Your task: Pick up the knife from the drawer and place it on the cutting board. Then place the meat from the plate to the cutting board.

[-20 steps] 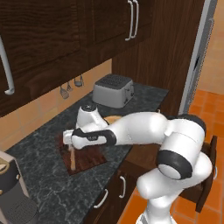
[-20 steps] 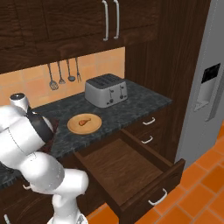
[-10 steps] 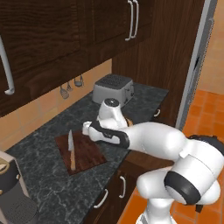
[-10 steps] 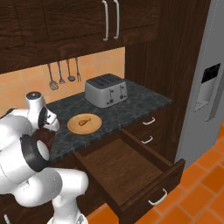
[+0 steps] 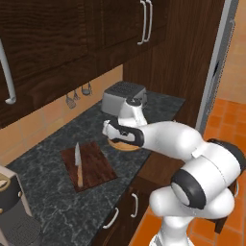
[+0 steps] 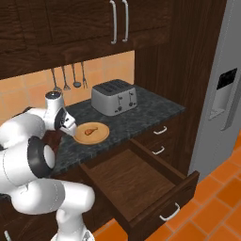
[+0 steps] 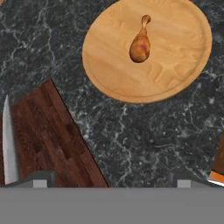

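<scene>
The knife (image 5: 78, 164) lies lengthwise on the dark cutting board (image 5: 91, 166), grey blade away from me, tan handle towards me. In the hand view its blade (image 7: 9, 144) rests on the board (image 7: 48, 140) at the lower left. The round tan plate (image 7: 175, 65) holds the small orange-brown meat (image 7: 141, 43); from the right base view the meat (image 6: 90, 130) sits mid-plate (image 6: 101, 136). My gripper (image 5: 115, 137) hovers over the counter between board and plate, open and holding nothing; its fingertips (image 7: 39, 179) stand wide apart. The drawer (image 6: 136, 179) is pulled out below the counter.
A silver toaster (image 6: 114, 96) stands behind the plate on the dark speckled counter (image 7: 144, 140). A coffee machine (image 5: 12, 211) sits at the counter's near left end. Utensils (image 6: 70, 77) hang on the back wall. A fridge (image 6: 226, 94) stands to the right.
The knife has been let go and now lies on the board. My arm has swung right, away from the board toward the plate.
</scene>
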